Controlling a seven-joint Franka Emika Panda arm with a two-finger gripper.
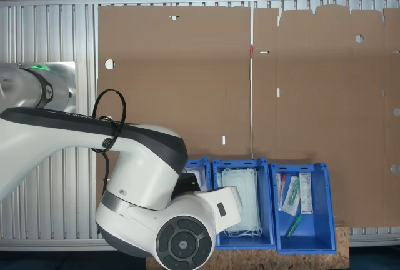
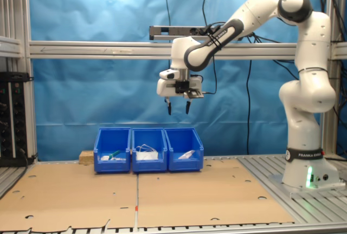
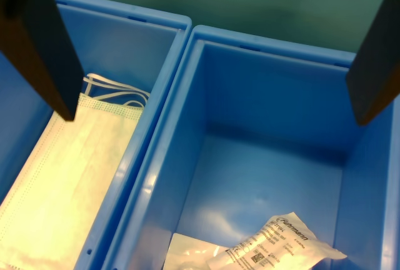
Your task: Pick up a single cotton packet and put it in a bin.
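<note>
Jaws wide and empty, my gripper (image 2: 177,107) hangs above the blue rectangular plastic bin (image 3: 187,126) holding a wrinkly white cotton packet (image 3: 269,245).

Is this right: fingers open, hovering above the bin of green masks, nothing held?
Not quite. The gripper hangs over the bin holding the white cotton packet, as the wrist view shows; the bin of masks is the neighbour beside it. The rest stands: fingers open, nothing held.
</note>
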